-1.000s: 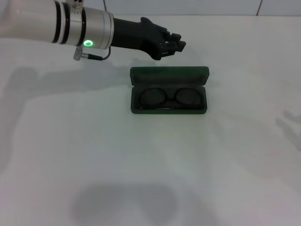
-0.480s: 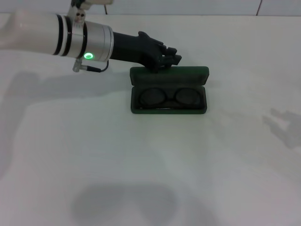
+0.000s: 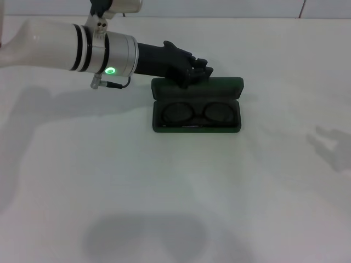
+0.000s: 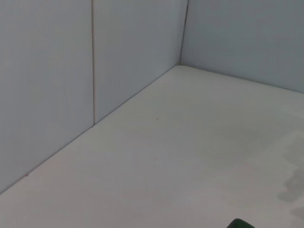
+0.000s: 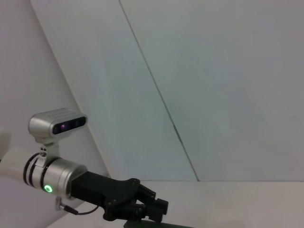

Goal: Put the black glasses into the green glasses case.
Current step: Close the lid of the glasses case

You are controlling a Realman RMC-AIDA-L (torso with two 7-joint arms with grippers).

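Left gripper [image 3: 196,70] sits at the case's 11 o'clock, reaching in from 9 o'clock, fingertips at the back edge of the raised lid; whether the fingers are parted or together cannot be told. Green glasses case [image 3: 197,105] lies open at table centre, black glasses [image 3: 197,113] already lying in its tray. Placement looks done; likely next step is tipping the lid forward to close, needing a push from behind. Temple arms indistinct against the dark lining. Right gripper out of sight.
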